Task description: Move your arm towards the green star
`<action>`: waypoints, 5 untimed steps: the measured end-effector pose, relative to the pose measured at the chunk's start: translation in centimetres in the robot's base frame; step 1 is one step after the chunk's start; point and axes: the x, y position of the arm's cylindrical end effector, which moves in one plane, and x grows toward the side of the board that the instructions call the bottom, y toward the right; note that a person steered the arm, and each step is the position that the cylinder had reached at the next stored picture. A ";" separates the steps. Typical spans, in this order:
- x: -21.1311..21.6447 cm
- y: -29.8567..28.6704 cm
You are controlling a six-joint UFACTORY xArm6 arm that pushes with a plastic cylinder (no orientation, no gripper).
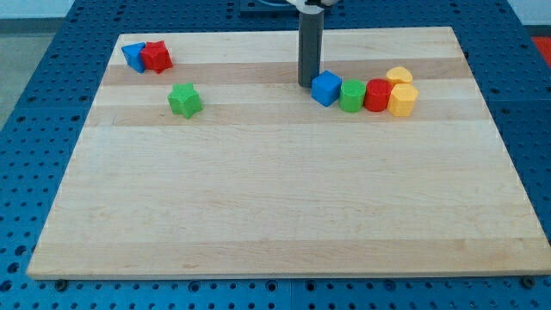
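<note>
My tip (307, 83) seems to touch the blue cube (325, 88), well right of the green star (184, 100).

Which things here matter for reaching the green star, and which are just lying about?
In the job: green star; my tip, far to its right, beside the blue cube.
Lying about: green block, red block, two yellow blocks, top-left blue block, red block.

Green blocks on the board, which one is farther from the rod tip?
The green star, standing alone toward the view's left. The other green block sits in the row at the view's right, one blue cube away from my tip.
</note>
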 end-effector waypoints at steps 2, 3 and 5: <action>0.0 -1.9; 0.0 -5.5; 7.9 -10.7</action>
